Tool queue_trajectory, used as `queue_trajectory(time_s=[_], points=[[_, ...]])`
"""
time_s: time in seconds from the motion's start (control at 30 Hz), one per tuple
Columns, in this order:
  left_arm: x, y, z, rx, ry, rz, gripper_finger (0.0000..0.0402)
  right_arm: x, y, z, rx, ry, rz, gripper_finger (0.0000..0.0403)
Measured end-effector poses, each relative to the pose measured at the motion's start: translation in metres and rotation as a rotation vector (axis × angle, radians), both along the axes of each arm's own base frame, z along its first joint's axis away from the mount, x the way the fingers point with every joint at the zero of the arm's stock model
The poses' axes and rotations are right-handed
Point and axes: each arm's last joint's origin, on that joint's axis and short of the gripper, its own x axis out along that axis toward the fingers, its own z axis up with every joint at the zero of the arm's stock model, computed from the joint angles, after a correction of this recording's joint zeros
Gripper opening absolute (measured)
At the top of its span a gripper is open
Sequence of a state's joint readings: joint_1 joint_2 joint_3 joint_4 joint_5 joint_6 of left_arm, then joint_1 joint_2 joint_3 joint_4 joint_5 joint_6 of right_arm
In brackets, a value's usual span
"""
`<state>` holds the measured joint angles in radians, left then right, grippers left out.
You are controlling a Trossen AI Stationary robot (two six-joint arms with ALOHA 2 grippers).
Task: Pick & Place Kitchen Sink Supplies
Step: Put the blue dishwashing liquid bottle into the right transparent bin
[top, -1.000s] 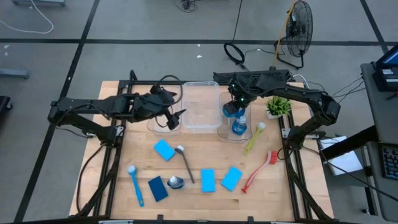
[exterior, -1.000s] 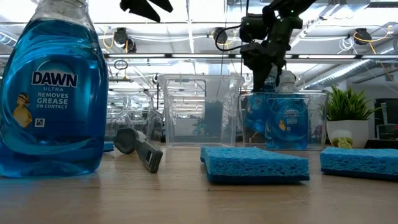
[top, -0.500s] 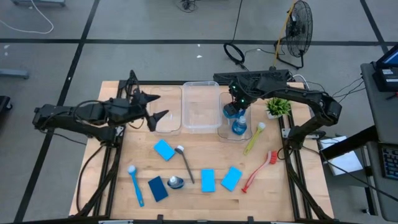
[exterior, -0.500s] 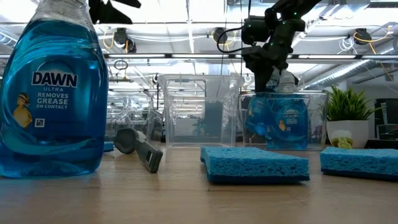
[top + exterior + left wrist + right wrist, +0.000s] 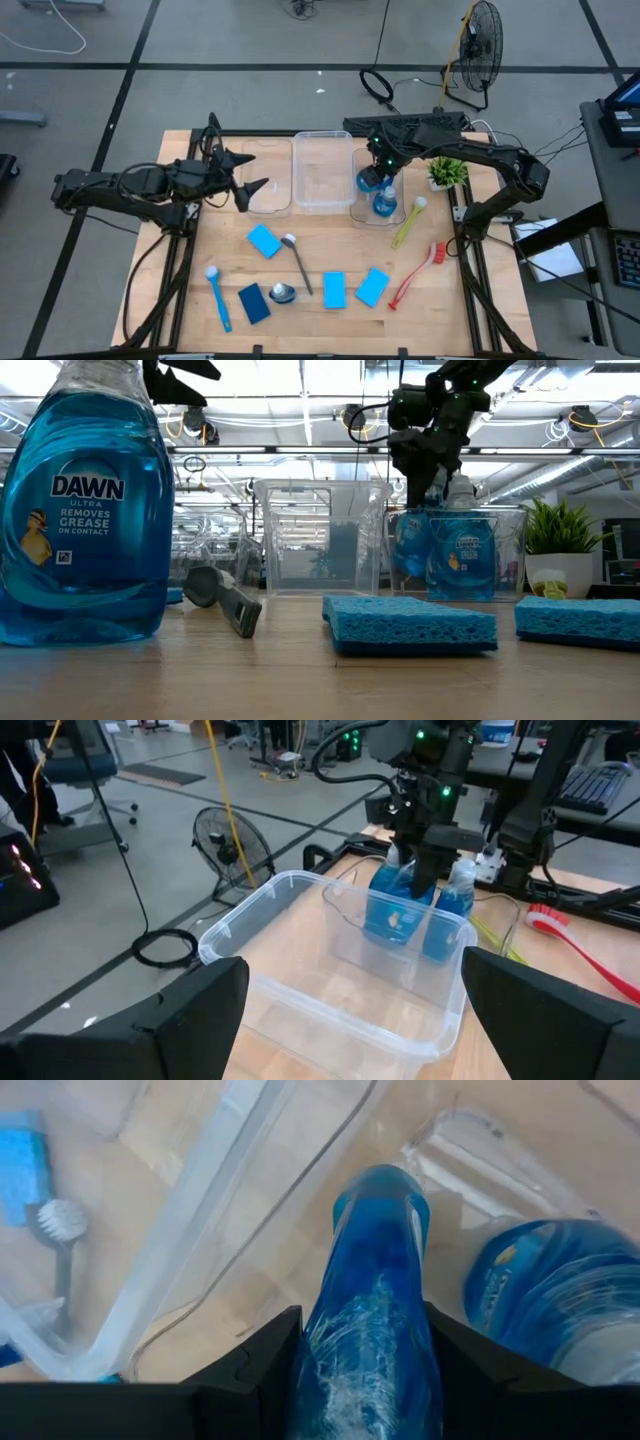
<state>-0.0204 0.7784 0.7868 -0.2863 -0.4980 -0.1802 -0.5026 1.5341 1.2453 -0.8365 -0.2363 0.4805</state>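
Right gripper (image 5: pixel 376 177) pinches a blue bottle (image 5: pixel 372 1330) between its fingers (image 5: pixel 245 1370), holding it inside the right bin (image 5: pixel 360 216) at the table's (image 5: pixel 440 320) far edge, just beside a second bottle (image 5: pixel 385 203) already standing there. Left gripper (image 5: pixel 245 175) hangs with fingers spread wide and nothing between them, above the left bin (image 5: pixel 265 205) near the far left of the table; the middle bin (image 5: pixel 320 172) sits between the two. Toward the near edge lie four sponges: one light blue (image 5: pixel 264 240) left of centre, a darker one (image 5: pixel 254 303) near the front, and two more (image 5: pixel 334 290) (image 5: pixel 372 287) side by side. A grey brush (image 5: pixel 297 262) lies between them, a blue brush (image 5: pixel 218 297) at the near left, a yellow-green brush (image 5: pixel 409 221) and a red brush (image 5: pixel 418 274) at the right. Another bottle (image 5: pixel 85 510) stands close to the low camera. A plant (image 5: pixel 447 171) sits at the far right corner.
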Motion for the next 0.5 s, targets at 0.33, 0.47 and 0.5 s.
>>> queue_trajectory(time_s=[0.33, 0.47, 0.5], points=[[0.0, 0.0, 0.0, 0.009, 0.005, -0.003, 0.0365, -0.0003, 0.0003, -0.0008, 0.003, 0.005, 0.007, 0.0167], [0.0, 0.0, 0.0, 0.009, 0.006, -0.002, 0.0365, -0.0002, 0.0005, -0.0008, 0.003, 0.005, 0.008, 0.0182], [0.0, 0.0, -0.0001, 0.009, 0.006, -0.002, 0.0365, -0.0003, 0.0005, -0.0008, 0.003, 0.005, 0.008, 0.0186]])
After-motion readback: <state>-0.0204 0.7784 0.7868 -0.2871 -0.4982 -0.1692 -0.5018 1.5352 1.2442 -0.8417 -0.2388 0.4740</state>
